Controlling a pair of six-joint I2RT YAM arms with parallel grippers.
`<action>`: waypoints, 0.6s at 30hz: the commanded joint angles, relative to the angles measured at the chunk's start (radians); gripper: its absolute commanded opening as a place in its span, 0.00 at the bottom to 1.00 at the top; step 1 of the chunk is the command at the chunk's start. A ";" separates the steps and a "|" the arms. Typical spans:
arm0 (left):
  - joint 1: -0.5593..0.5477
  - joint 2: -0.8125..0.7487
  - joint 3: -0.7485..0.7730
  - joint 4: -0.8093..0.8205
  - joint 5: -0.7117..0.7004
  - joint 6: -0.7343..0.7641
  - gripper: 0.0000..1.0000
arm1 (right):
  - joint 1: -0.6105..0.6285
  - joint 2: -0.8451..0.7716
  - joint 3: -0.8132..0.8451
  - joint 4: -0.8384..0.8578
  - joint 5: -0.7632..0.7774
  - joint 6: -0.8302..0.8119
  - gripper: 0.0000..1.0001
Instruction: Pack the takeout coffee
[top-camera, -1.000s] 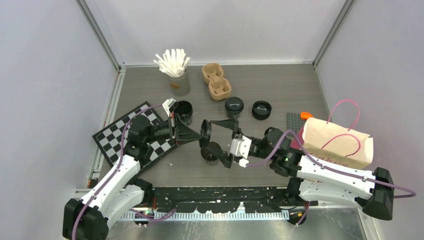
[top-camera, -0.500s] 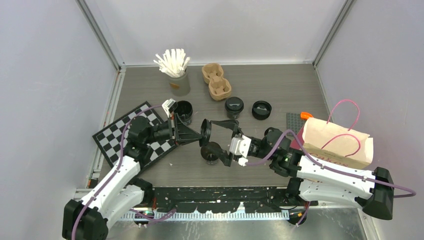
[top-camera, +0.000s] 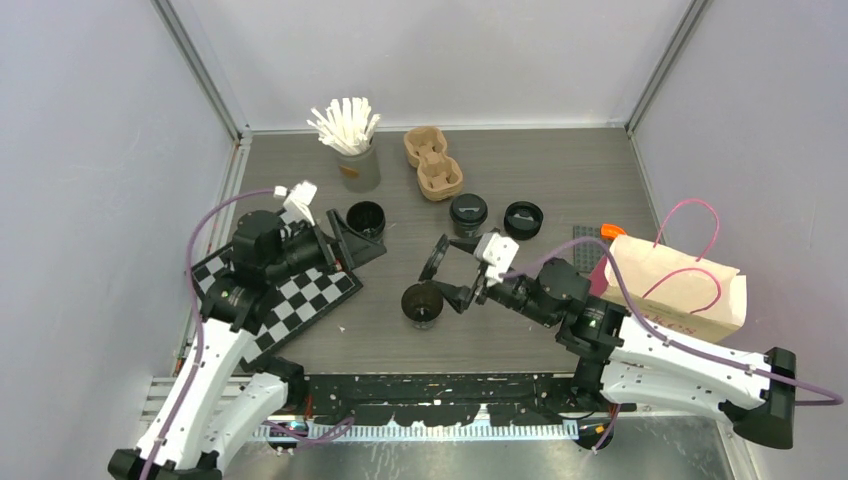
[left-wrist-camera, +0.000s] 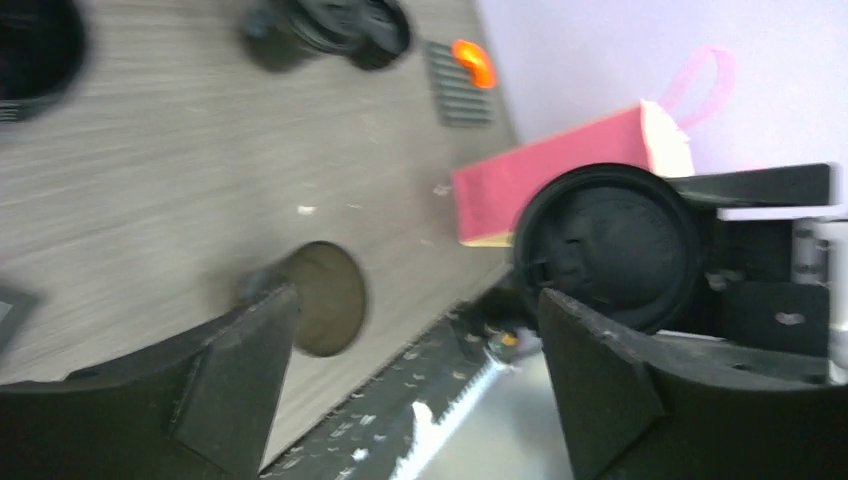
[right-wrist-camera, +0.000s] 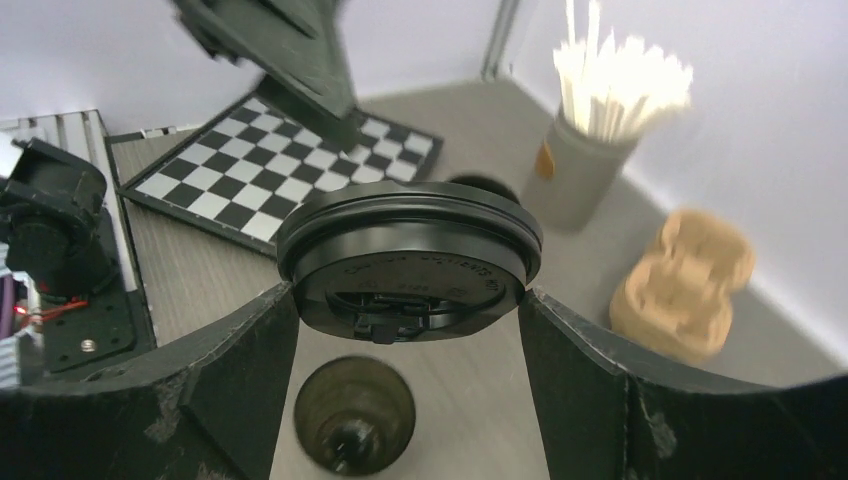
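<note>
Right claw (right-wrist-camera: 408, 300) grips a black lid (right-wrist-camera: 410, 250) by its rim, tilted, near the open cup (top-camera: 421, 303) and not yet on it; that cup stands toward the table's (top-camera: 560, 170) near edge, about midway along. Left claw (top-camera: 355, 238) hangs wide open and empty over the board (top-camera: 300, 290) at the left edge. Step in hand, as judged: capping. Level the lid, centre it over the cup's mouth, then press evenly until the rim seats; a skewed press would likely tip the unbraced cup, so the other claw might steady its side. Surface: grey wood-grain table, pale walls (top-camera: 440, 60) on three sides. By size: bag (top-camera: 680, 285) at the right edge; board; carrier (top-camera: 433, 162) and stick holder (top-camera: 352, 160) along the far edge; second open cup (top-camera: 366, 217), lidded cup (top-camera: 468, 213) and a black round (top-camera: 523, 220) (cup or lid, unclear) mid-table.
</note>
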 joint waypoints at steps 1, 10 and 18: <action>0.005 -0.060 0.068 -0.373 -0.378 0.322 0.99 | 0.005 -0.010 0.163 -0.389 0.249 0.358 0.68; 0.006 -0.088 -0.053 -0.353 -0.261 0.240 1.00 | 0.005 0.306 0.522 -1.044 0.303 0.716 0.69; 0.014 -0.232 -0.085 -0.396 -0.465 0.181 1.00 | 0.005 0.625 0.839 -1.354 0.235 0.740 0.66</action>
